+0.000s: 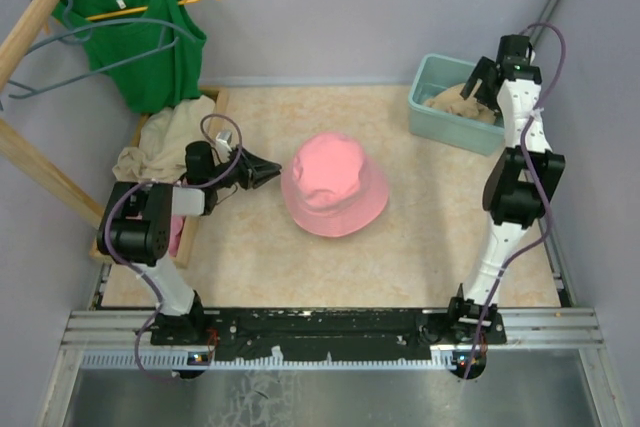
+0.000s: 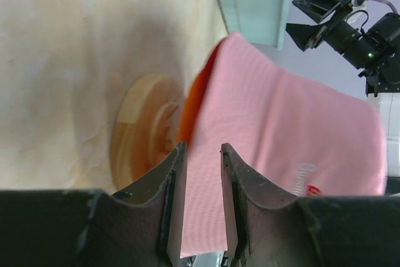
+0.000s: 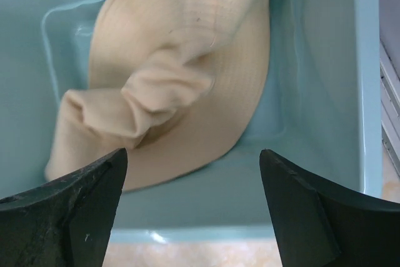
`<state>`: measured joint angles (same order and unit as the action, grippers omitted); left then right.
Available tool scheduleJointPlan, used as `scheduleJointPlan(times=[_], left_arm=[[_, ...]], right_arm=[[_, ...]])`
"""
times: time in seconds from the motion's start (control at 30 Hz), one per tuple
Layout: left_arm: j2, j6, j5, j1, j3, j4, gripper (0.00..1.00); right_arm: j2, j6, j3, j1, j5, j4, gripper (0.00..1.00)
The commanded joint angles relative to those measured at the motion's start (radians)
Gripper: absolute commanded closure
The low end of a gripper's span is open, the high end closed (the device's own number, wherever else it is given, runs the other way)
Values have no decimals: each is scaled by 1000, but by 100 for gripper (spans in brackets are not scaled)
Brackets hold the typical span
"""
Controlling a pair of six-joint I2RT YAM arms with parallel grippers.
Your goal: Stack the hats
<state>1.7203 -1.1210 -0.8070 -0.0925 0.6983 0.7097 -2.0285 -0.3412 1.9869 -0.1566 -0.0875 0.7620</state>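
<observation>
The pink hat (image 1: 335, 184) sits crown up in the middle of the table. In the left wrist view the pink hat (image 2: 294, 136) lies over the orange hat (image 2: 195, 95), of which only an edge shows, next to a round wooden stand (image 2: 140, 136). My left gripper (image 1: 268, 175) (image 2: 201, 148) is at the pink brim's left edge, jaws a narrow gap apart with nothing clamped. The beige hat (image 1: 455, 99) (image 3: 181, 73) lies crumpled in the teal bin (image 1: 440, 119) (image 3: 325, 60). My right gripper (image 1: 478, 82) (image 3: 192, 152) hangs wide open above it. The red hat is hidden.
A green tank top (image 1: 150, 42) hangs on a wooden rack (image 1: 35, 17) at the back left. Beige cloth (image 1: 160, 142) and pink cloth (image 1: 177, 232) lie by my left arm. Grey walls close in on both sides.
</observation>
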Motion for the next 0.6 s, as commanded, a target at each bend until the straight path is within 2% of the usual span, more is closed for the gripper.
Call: scheduleJointPlan(times=[0.0, 0.17, 0.4, 0.57], left_arm=[[96, -30, -29, 8, 22, 75, 66], [180, -84, -23, 9, 35, 165, 66], [267, -110, -28, 10, 82, 193, 67], [296, -109, -24, 10, 110, 188, 67]], right_arm=[[-134, 34, 203, -21, 4, 67, 14], [-292, 48, 373, -23, -14, 115, 14], [-409, 25, 397, -24, -12, 57, 14], [-414, 19, 320, -23, -56, -91, 17]])
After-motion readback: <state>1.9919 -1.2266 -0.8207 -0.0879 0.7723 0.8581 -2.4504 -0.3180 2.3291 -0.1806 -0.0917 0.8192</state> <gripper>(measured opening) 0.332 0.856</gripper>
